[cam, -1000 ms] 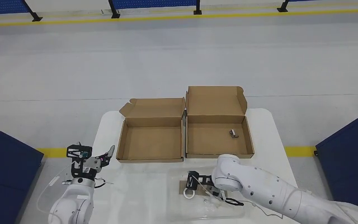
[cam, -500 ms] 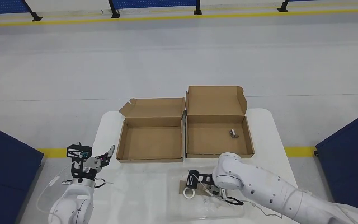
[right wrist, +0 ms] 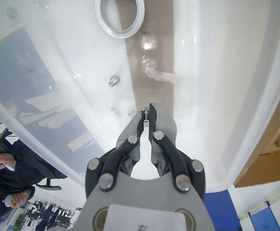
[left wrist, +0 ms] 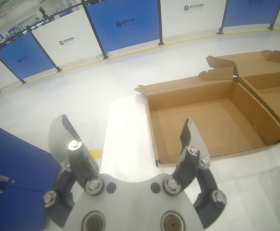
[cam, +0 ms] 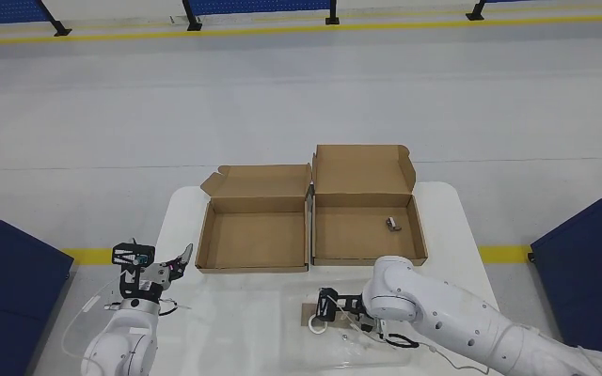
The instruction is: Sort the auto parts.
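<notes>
Change: over the last second your right claw [right wrist: 147,108] has slid a touch toward the right side of the surface [cam: 235,315]; it has risen a little; the left claw [left wrist: 126,124] has not stirred.
Right claw: nearly closed; its tips pinch a small screw [right wrist: 146,116] just over the brown strip [right wrist: 153,54].
Left claw: spread wide with nothing in it; it hovers by the left edge of the surface, near the front corner of the left box [cam: 252,242].
Meaning: I judge the pick is made and the carry is next; the right box [cam: 367,246] already holds one small part [cam: 393,223]; whether it matches the screw I cannot tell.
Left to sort: a ring [right wrist: 119,18] and a bolt [right wrist: 114,81] lie on the surface ahead of the right claw, both apart from it.
Edges: the front walls of both boxes stand between your claw and their floors, so you should lift before you cross; the two boxes touch along one side; their lids stand open at the back.
Room: the band of surface between the claw and the boxes gives you a path; the near edge of the surface is close behind the claw, so keep the screw over the top.
</notes>
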Controlling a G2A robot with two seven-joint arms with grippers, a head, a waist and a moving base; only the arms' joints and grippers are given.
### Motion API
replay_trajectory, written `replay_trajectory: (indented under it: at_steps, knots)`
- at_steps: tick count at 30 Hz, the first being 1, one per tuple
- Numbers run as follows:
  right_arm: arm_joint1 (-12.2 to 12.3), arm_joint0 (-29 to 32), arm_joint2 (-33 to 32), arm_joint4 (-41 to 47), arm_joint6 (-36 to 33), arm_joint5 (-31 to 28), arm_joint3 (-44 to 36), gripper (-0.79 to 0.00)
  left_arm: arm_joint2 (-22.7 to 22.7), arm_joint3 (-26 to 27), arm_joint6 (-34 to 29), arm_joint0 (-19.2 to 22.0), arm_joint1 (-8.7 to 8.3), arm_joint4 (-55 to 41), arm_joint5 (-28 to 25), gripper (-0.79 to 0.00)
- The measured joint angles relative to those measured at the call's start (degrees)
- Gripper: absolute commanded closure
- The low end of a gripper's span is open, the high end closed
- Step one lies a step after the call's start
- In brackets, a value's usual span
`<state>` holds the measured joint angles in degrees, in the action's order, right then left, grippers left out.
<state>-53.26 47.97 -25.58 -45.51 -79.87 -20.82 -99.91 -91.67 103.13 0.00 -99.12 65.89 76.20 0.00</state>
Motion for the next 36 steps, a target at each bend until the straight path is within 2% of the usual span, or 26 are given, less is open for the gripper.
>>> replay_trajectory:
  at_steps: [4, 8, 13, 19, 21, 31, 36]
  knots:
    - [0.1, 0.3, -0.5, 0.5, 1.0, -0.1, 0.1, 0.000, 0.0, 0.0, 0.0, 0.0, 0.00, 0.0, 0.0, -0.785]
    - [1.7, 1.5, -5.3, 8.1, 5.8, -4.8, 0.8, 0.000, 0.0, 0.0, 0.0, 0.0, 0.00, 0.0, 0.0, -0.785]
    - [6.1, 5.5, -13.8, 21.3, 9.5, -13.5, 0.3, 0.000, 0.0, 0.0, 0.0, 0.0, 0.00, 0.0, 0.0, -0.785]
    - [12.0, 8.9, -19.3, 31.3, 15.9, -19.5, 1.0, 0.000, 0.0, 0.0, 0.0, 0.0, 0.00, 0.0, 0.0, -0.785]
    - [12.4, 9.1, -19.6, 33.6, 16.6, -20.3, 1.2, 0.000, 0.0, 0.0, 0.0, 0.0, 0.00, 0.0, 0.0, -0.785]
    - [12.3, 9.3, -19.5, 33.1, 16.8, -20.4, 1.2, 0.000, 0.0, 0.0, 0.0, 0.0, 0.00, 0.0, 0.0, -0.785]
    - [12.8, 10.0, -18.4, 44.1, 22.0, -25.6, 3.6, 0.000, 0.0, 0.0, 0.0, 0.0, 0.00, 0.0, 0.0, -0.785]
